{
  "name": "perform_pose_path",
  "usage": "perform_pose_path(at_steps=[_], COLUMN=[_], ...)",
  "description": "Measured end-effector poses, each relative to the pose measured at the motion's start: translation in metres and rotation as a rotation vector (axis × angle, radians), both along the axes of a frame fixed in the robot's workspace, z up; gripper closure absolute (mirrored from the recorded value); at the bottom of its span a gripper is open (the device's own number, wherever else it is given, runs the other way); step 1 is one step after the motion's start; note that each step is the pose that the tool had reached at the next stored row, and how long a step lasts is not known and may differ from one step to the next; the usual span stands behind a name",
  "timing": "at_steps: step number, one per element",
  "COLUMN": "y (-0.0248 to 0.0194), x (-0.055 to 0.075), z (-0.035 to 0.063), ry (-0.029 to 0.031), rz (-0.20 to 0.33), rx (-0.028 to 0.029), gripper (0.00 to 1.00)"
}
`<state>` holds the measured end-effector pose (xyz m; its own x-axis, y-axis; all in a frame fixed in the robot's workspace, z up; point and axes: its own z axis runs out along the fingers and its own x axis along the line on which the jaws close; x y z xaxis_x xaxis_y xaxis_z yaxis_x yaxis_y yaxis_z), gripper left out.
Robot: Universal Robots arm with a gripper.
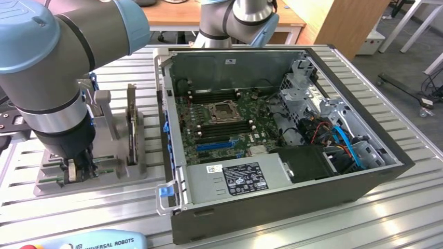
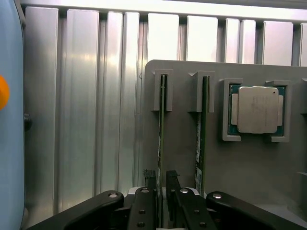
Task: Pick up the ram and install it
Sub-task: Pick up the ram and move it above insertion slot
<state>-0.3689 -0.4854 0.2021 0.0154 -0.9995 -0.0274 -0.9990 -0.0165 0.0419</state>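
Where the tool stands: the tool (image 2: 161, 186) sits low over the grey holder (image 2: 182, 143), jaws apart, one finger on each face of the ram (image 2: 162, 124). Thin slivers of space seem to show on both sides, so I judge it not clamped.
Ram: on edge in a slot of the holder, its far end seated in a grey end bracket (image 2: 163, 91); not lifted.
Neighbours: a second memory stick (image 2: 203, 124) stands in the next slot, just beside the ram. A silver processor chip (image 2: 257, 109) lies in its pocket beyond that stick.
Risk, uneven close: if one finger meets the board first, the ram could tip in its slot and bind in the bracket.
Risk, neighbour: one finger stands between the two sticks, so a sideways drift could knock the second one.
Risk, skewed pull: a lift not in line with the slot could jam the ram or drag the holder.
Edges: the holder's rim runs near the ram on the side away from the second stick, with bare slatted counter (image 2: 86, 120) beyond it.
Open room: straight above the holder looks free. In the exterior view an upright card (image 1: 132, 122) on the holder and the open computer case (image 1: 277, 218) just beside it close off that side.
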Motion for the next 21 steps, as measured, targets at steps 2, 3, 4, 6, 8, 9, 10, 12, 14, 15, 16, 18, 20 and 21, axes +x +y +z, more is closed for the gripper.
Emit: perform_pose_path(at_steps=[2,3,4,6,8,9,10,12,14,15,16,18,20,21], y=[0.0000,0.0000,0.0000,0.0000,0.0000,0.0000,0.0000,0.0000,0.0000,0.0000,0.0000,0.0000,0.0000,0.0000], x=[0.0000,0.0000,0.0000,0.0000,0.0000,0.0000,0.0000,0.0000,0.0000,0.0000,0.0000,0.0000,0.0000,0.0000], z=[0.0001,0.0001,0.0001,0.0001,0.0001,0.0001,0.0001,0.0001,0.0001,0.0001,0.0001,0.0002,0.0001,0.0001], ry=[0.0000,0.0001,0.0001,0.0001,0.0001,0.0001,0.0001,0.0002,0.0002,0.0001,0.0001,0.0002,0.0001,0.0001], rz=[0.000,0.000,0.000,0.000,0.000,0.000,0.000,0.000,0.000,0.000,0.000,0.000,0.000,0.000], rx=[-0.0001,-0.0002,-0.0002,-0.0002,-0.0002,-0.0002,-0.0002,-0.0002,-0.0002,-0.0002,-0.0002,-0.0002,-0.0002,-0.0002], gripper=[0.77,0.77,0.77,0.77,0.77,0.77,0.79,0.85,0.89,0.89,0.89,0.89,0.89,0.89])
